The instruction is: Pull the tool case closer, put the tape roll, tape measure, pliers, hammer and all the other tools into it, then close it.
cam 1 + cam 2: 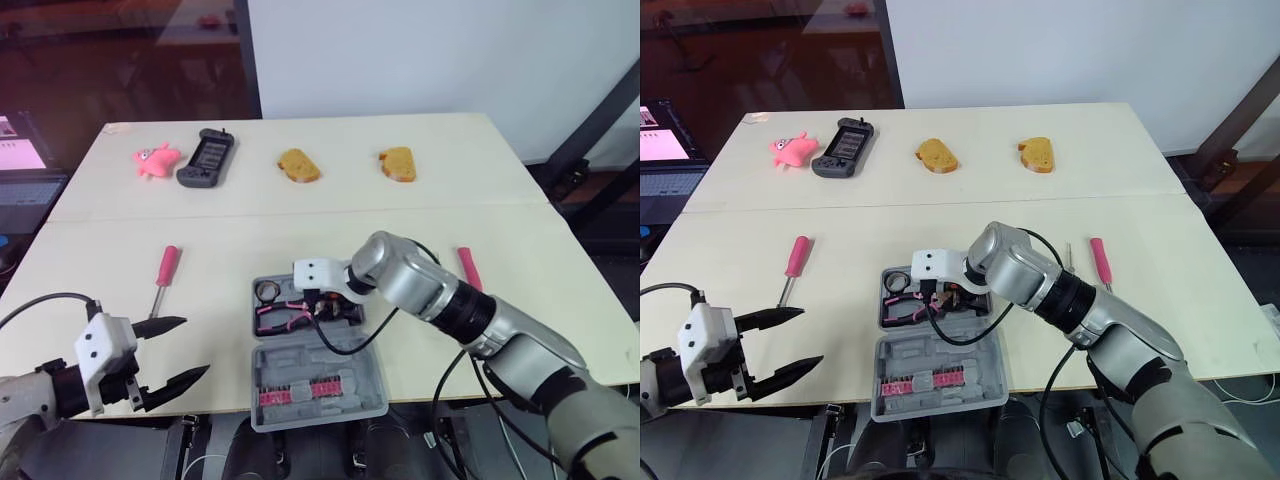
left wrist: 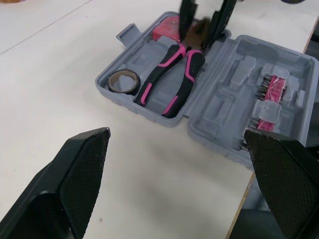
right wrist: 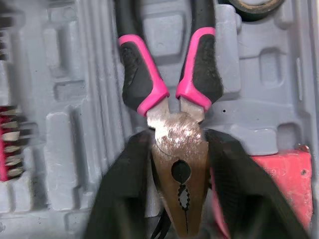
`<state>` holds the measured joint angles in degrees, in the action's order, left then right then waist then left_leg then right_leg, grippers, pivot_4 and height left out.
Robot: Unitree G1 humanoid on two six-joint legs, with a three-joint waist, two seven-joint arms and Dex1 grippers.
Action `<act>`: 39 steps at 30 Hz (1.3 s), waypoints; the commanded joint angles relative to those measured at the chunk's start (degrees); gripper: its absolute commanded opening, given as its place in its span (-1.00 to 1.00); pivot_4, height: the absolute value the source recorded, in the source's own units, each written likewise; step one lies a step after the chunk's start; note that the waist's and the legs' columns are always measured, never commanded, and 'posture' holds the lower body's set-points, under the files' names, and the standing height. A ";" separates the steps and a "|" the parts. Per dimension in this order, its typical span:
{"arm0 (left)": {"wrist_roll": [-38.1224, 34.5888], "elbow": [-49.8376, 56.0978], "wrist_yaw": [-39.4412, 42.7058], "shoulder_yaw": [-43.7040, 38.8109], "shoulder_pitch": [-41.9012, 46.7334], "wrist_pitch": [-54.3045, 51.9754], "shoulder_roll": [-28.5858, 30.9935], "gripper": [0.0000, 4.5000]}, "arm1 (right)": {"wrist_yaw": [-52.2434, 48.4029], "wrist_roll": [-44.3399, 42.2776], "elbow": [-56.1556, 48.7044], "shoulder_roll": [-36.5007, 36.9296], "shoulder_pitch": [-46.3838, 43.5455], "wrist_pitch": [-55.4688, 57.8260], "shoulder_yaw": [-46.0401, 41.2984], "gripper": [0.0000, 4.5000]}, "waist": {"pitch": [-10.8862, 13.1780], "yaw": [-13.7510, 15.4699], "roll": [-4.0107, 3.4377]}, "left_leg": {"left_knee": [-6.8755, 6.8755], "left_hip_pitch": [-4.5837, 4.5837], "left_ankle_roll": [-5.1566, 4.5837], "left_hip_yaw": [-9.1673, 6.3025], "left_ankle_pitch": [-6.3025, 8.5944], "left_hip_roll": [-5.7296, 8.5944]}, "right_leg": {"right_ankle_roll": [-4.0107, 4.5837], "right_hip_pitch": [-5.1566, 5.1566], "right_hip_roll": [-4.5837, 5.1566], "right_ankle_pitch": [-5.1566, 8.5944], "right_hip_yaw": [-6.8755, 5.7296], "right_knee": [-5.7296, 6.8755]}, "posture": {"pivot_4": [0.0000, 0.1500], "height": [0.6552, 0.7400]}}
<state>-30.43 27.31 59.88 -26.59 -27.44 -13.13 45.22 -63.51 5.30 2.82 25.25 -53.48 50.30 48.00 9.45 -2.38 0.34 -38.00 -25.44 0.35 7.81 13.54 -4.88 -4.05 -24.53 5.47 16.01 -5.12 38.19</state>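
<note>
The grey tool case (image 1: 300, 360) lies open at the table's front middle. Its tray holds the tape roll (image 2: 123, 80), a red tape measure (image 2: 167, 27) and the pink-and-black pliers (image 2: 169, 74). My right gripper (image 3: 180, 137) reaches down into the tray, its fingers (image 3: 124, 189) opening around the pliers' metal head. The pliers rest in their slot. A pink-handled screwdriver (image 1: 165, 270) lies left of the case and another (image 1: 468, 268) lies to its right. My left gripper (image 1: 196, 346) hovers open at the front left, holding nothing.
The case lid (image 2: 224, 109) nearest me carries a pink bit rack (image 1: 298, 390). Along the far side sit a pink toy starfish (image 1: 153, 160), a dark handheld device (image 1: 207, 157) and two bread pieces (image 1: 298, 166), (image 1: 397, 163). Bare tabletop lies between them and the case.
</note>
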 commanded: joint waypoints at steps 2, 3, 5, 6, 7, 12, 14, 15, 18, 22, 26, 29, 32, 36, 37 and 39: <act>-0.10 0.76 0.77 -0.89 0.23 0.21 0.71 1.00 | -1.62 -2.11 -2.96 0.48 -0.63 0.11 -4.31 0.94 | 0.00 0.00 0.00 | 0.00 -0.01 0.00 0.01 0.00 0.00 | -0.01 0.00 0.01 0.00 0.00 -0.01 | 1.00 0.50; -0.15 0.43 0.93 -0.76 0.60 0.19 0.81 1.00 | -2.87 -4.10 -4.28 1.02 -0.91 0.82 -6.68 0.94 | 0.00 0.04 0.00 | 0.00 -0.01 0.00 0.01 0.00 0.01 | -0.01 0.00 0.02 0.00 0.00 -0.01 | 1.00 0.50; -0.20 -0.04 1.23 -0.58 1.11 0.16 0.91 1.00 | -4.37 -7.57 -6.00 1.60 -0.60 1.55 -10.72 0.94 | 0.00 0.13 0.00 | 0.00 -0.02 0.00 0.00 0.00 0.01 | -0.01 0.00 0.02 0.00 0.00 -0.01 | 1.00 0.50; -0.36 -0.22 1.24 -0.42 1.54 0.05 0.76 1.00 | -3.86 -9.26 -6.25 1.36 0.52 -0.50 -13.90 0.94 | 0.00 0.12 0.01 | 0.00 -0.01 0.00 -0.01 0.00 0.01 | -0.01 0.01 0.02 0.00 0.00 -0.01 | 1.00 0.50; -0.40 -0.38 1.25 -0.21 1.93 -0.02 0.65 1.00 | -3.03 -10.09 -6.47 1.37 1.67 -2.93 -16.41 0.94 | 0.00 0.16 0.01 | 0.00 0.01 0.00 -0.01 0.00 0.01 | -0.01 0.03 0.02 0.00 -0.01 -0.02 | 1.00 0.50; -0.08 -0.65 1.00 1.43 3.16 0.39 -0.28 1.00 | 2.77 -12.87 -11.14 0.17 9.65 -13.74 -26.22 0.94 | -0.03 0.33 0.05 | 0.01 0.00 0.00 0.00 0.01 0.02 | -0.02 0.08 0.03 -0.01 -0.06 -0.07 | 1.00 0.50; 0.18 -0.63 0.77 2.50 3.58 0.59 -0.83 1.00 | 1.87 -16.31 -13.11 -0.34 11.68 -10.94 -27.72 0.94 | -0.02 0.24 0.05 | 0.02 0.00 0.00 0.00 0.00 0.02 | -0.02 0.07 0.03 -0.01 -0.06 -0.05 | 1.00 0.50; 0.18 -0.54 0.72 2.97 3.73 0.57 -1.04 1.00 | 1.78 -17.02 -13.55 -0.34 12.29 -10.11 -27.72 0.83 | -0.02 0.21 0.05 | 0.02 0.00 0.00 -0.01 0.00 0.02 | -0.02 0.07 0.02 -0.01 -0.06 -0.04 | 1.00 0.50; -0.49 0.08 0.38 4.17 3.84 -0.28 -1.45 1.00 | 3.78 -15.41 -14.32 -0.07 15.32 -15.65 -26.88 0.35 | -0.03 0.02 0.05 | 0.02 0.01 0.00 -0.05 0.00 0.01 | -0.02 0.07 0.01 -0.01 -0.06 -0.04 | 1.00 0.50; -0.86 0.88 -1.28 6.28 4.58 -1.09 -2.79 1.00 | 6.40 -10.58 -10.30 -0.12 19.37 -24.23 -23.07 -0.64 | -0.03 0.12 0.05 | 0.02 0.02 0.00 -0.05 0.00 0.03 | -0.02 0.10 0.03 0.00 -0.06 -0.05 | 1.00 0.50; 0.03 0.88 -2.60 8.22 5.89 -0.89 -3.97 1.00 | 7.54 -9.45 -5.61 -1.96 20.30 -26.25 -21.74 -0.98 | -0.03 0.17 0.07 | -0.01 0.02 0.01 -0.04 -0.01 0.03 | -0.03 0.12 0.02 0.00 -0.06 -0.04 | 1.00 0.50; 0.24 1.02 -3.17 8.63 5.99 -0.78 -4.15 1.00 | 8.73 -7.84 -1.59 -3.54 19.34 -28.14 -21.33 -0.98 | -0.03 0.05 0.07 | -0.01 0.03 0.01 -0.06 -0.02 0.02 | -0.02 0.11 0.00 -0.01 -0.06 -0.03 | 1.00 0.50; 0.45 1.20 -3.61 8.70 5.68 -0.32 -4.34 1.00 | 9.16 -6.87 1.36 -4.64 18.87 -29.17 -21.35 -0.98 | -0.02 0.02 0.07 | 0.00 0.02 0.01 -0.05 -0.02 0.02 | -0.02 0.10 0.00 0.00 -0.06 -0.03 | 1.00 0.50; 0.80 1.16 -3.83 8.59 5.12 0.01 -4.35 1.00 | 9.30 -5.51 4.94 -5.68 18.34 -30.08 -20.99 -0.98 | -0.03 0.13 0.07 | 0.00 0.02 0.01 -0.05 -0.02 0.02 | -0.02 0.11 0.00 0.00 -0.06 -0.03 | 1.00 0.50; 0.89 1.15 -3.88 8.54 5.06 0.08 -4.33 1.00 | 8.77 -5.16 6.20 -5.93 18.54 -30.83 -20.43 -0.98 | -0.03 0.13 0.07 | 0.00 0.02 0.01 -0.05 -0.02 0.02 | -0.02 0.11 0.01 0.00 -0.06 -0.04 | 1.00 0.50; 1.21 1.07 -3.87 8.45 4.94 0.28 -4.26 1.00 | 8.02 -4.25 9.27 -6.62 19.17 -32.24 -19.15 -0.98 | -0.03 0.13 0.07 | 0.00 0.02 0.01 -0.05 -0.02 0.03 | -0.02 0.11 0.01 -0.01 -0.06 -0.04 | 1.00 0.50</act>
<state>-29.25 27.18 56.13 -17.23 -22.30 -14.16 40.90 -54.71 0.47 11.02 19.41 -34.02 19.89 27.77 9.42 -2.26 0.41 -38.00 -25.41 0.36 7.76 13.52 -4.86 -4.08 -24.42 5.48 16.01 -5.18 38.16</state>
